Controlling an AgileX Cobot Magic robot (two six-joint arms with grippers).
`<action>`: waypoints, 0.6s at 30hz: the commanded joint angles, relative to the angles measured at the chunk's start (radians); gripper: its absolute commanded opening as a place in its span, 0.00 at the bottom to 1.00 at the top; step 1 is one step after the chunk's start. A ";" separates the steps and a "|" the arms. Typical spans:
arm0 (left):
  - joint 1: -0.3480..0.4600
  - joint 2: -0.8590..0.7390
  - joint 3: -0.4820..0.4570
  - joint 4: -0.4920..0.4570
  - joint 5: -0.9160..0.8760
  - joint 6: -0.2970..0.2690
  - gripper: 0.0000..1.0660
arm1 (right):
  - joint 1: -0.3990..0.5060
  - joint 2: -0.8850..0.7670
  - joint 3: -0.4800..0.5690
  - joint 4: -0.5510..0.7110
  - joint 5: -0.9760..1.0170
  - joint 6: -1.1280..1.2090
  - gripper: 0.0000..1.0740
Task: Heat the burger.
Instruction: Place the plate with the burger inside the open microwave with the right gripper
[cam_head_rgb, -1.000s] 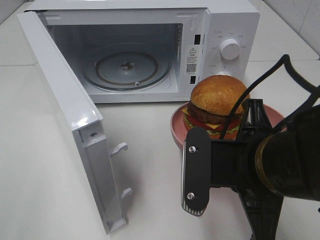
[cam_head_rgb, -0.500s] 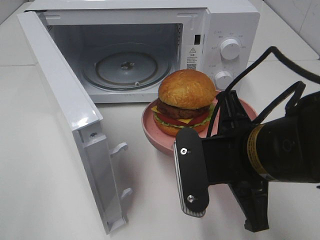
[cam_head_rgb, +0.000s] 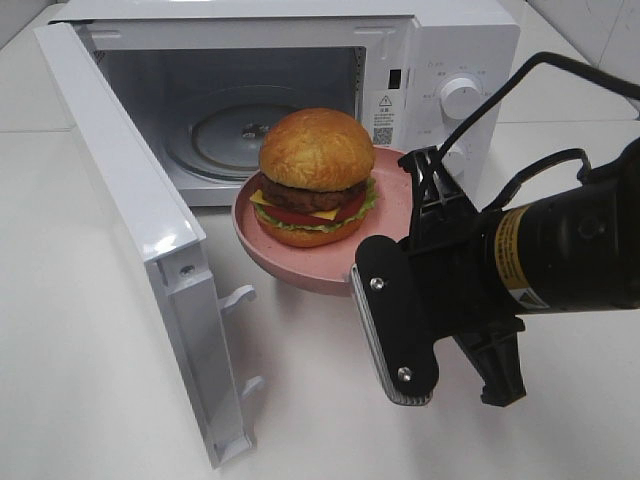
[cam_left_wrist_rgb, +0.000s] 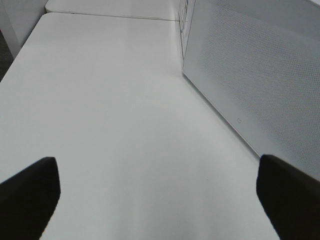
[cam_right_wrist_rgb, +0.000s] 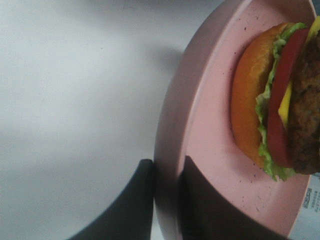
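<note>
The burger (cam_head_rgb: 315, 165), with its glossy bun, dark patty, cheese, tomato and lettuce, rides on a round pink plate (cam_head_rgb: 290, 270). The plate hangs above the table just in front of the open microwave (cam_head_rgb: 450, 60). My right gripper (cam_head_rgb: 418, 185) is shut on the plate's right rim. In the right wrist view its gripper (cam_right_wrist_rgb: 165, 172) pinches the plate (cam_right_wrist_rgb: 200, 125) edge, with the burger (cam_right_wrist_rgb: 280, 100) beyond. My left gripper (cam_left_wrist_rgb: 160, 187) is open over bare table with nothing between its fingers. It is out of the high view.
The microwave door (cam_head_rgb: 130, 200) swings wide open toward the front left, and the glass turntable (cam_head_rgb: 240, 135) inside carries nothing. In the left wrist view the door (cam_left_wrist_rgb: 260, 80) stands close beside the left gripper. The white table (cam_head_rgb: 80, 350) runs under everything.
My right gripper has carried the plate and burger up and to the left, from beside the control knobs to in front of the microwave opening. The left gripper has not moved.
</note>
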 joint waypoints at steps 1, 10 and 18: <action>-0.007 -0.013 0.002 0.002 -0.016 0.000 0.94 | -0.034 -0.011 -0.005 0.077 -0.102 -0.142 0.05; -0.007 -0.013 0.002 0.002 -0.016 0.000 0.94 | -0.125 -0.011 -0.005 0.425 -0.157 -0.527 0.04; -0.007 -0.013 0.002 0.002 -0.016 0.000 0.94 | -0.144 -0.011 -0.005 0.655 -0.205 -0.794 0.02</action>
